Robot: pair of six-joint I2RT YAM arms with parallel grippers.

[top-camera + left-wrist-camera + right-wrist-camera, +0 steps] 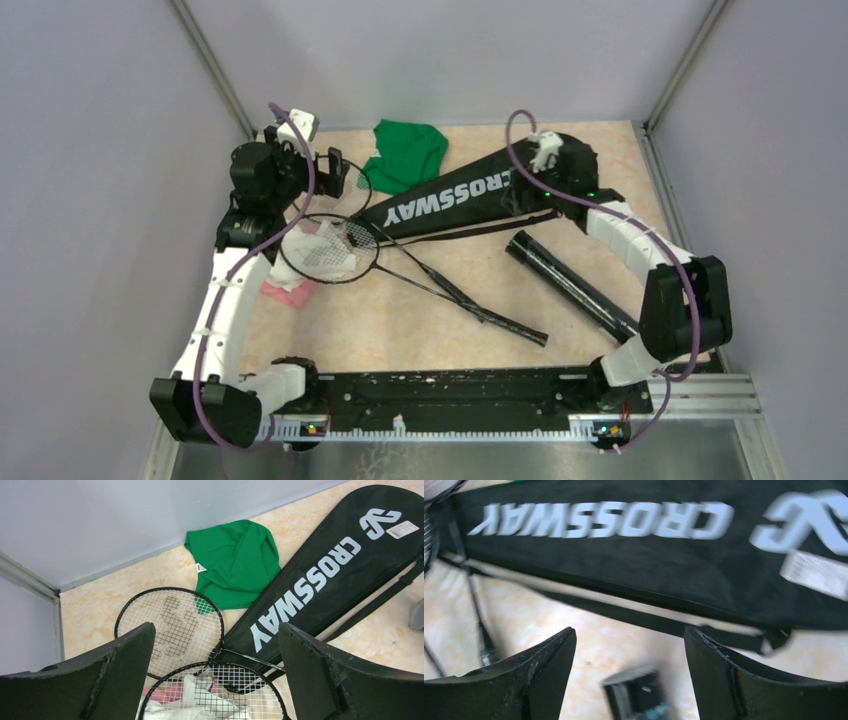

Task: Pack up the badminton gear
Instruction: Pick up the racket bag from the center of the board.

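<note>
Hovering over the racket bag (pixel 455 200), the right gripper (pixel 629 635) has its fingers apart, nothing in them. Same with the left gripper (pixel 215 630), spread wide above the rackets (pixel 500 322); the tube (pixel 570 285) lies near the bag.

The black CROSSWAY racket bag (pixel 455 198) lay flat and diagonal on the desk. One racket (pixel 500 320) and a second racket (pixel 170 630) overlapped heads at its narrow end. The long black tube (pixel 572 285) lay nearby, apart.

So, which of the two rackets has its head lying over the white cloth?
The nearer racket in the left wrist view: white cloth shows through its strings. The farther racket lies mostly over the table, by the green cloth.
</note>
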